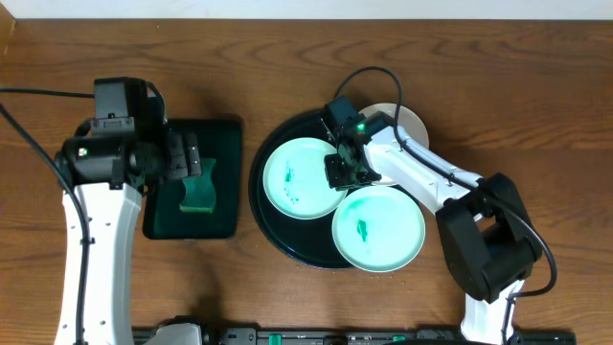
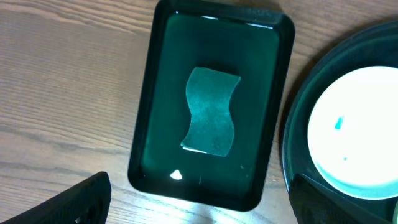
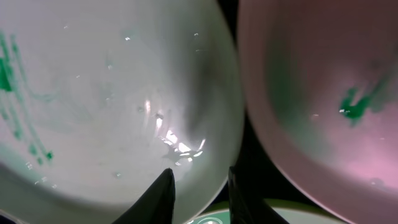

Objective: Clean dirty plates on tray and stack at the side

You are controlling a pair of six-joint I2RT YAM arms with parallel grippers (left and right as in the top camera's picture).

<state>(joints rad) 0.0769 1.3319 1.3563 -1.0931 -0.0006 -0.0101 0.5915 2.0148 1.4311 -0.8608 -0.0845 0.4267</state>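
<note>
Green sponge (image 2: 212, 111) in rectangular tray (image 2: 144, 134)

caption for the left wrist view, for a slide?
Wavy green sponge lying in small rectangular black tray on wooden table; smeared white plate at right.

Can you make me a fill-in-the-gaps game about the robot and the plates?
1. The wavy green sponge lies in the small ______ tray.
2. The round black tray holds ______ smeared plates.
3. The smears on the plates are ______.
4. The ______ gripper is down at a plate's rim.

Missing words: rectangular; two; green; right
</note>
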